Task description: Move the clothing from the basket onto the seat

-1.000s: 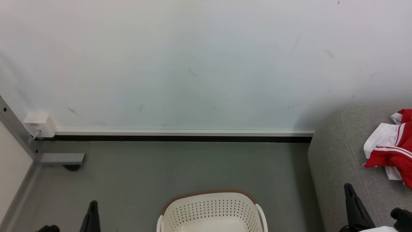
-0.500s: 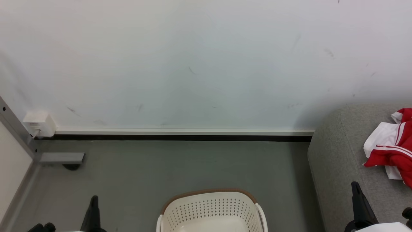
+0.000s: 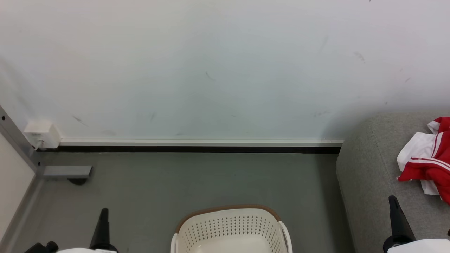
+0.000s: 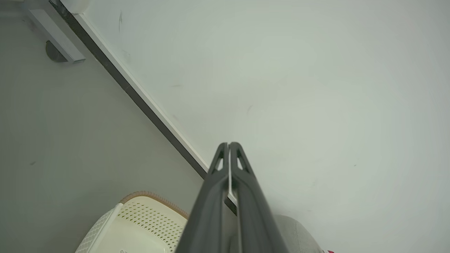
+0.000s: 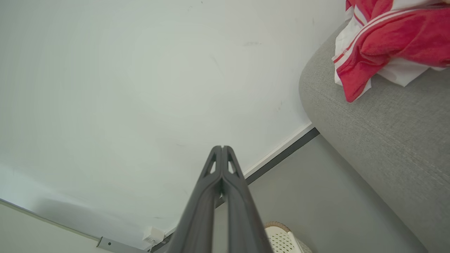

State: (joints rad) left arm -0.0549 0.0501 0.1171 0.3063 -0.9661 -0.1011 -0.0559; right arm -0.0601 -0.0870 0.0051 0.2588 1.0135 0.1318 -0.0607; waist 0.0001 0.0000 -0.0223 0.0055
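The red clothing [image 3: 429,165] with white panels and thin stripes lies crumpled on the grey seat [image 3: 369,182] at the right edge of the head view. In the right wrist view the clothing [image 5: 383,38] rests on the seat [image 5: 379,133] at the upper right. The cream basket [image 3: 230,228] with its brown rim stands on the floor at the bottom centre, and the part of its inside that shows holds nothing. My left gripper [image 3: 103,212] is shut at the lower left. My right gripper [image 3: 392,199] is shut at the lower right, in front of the seat. Neither holds anything.
A pale wall [image 3: 211,70] with a white and black skirting [image 3: 200,146] runs behind the grey floor [image 3: 197,179]. A white socket box [image 3: 39,134] and a grey metal post with a foot [image 3: 66,172] stand at the far left.
Both grippers have edged away from the bottom edge of the head view, the right one also shifting right. The clothing, seat and basket stay put.
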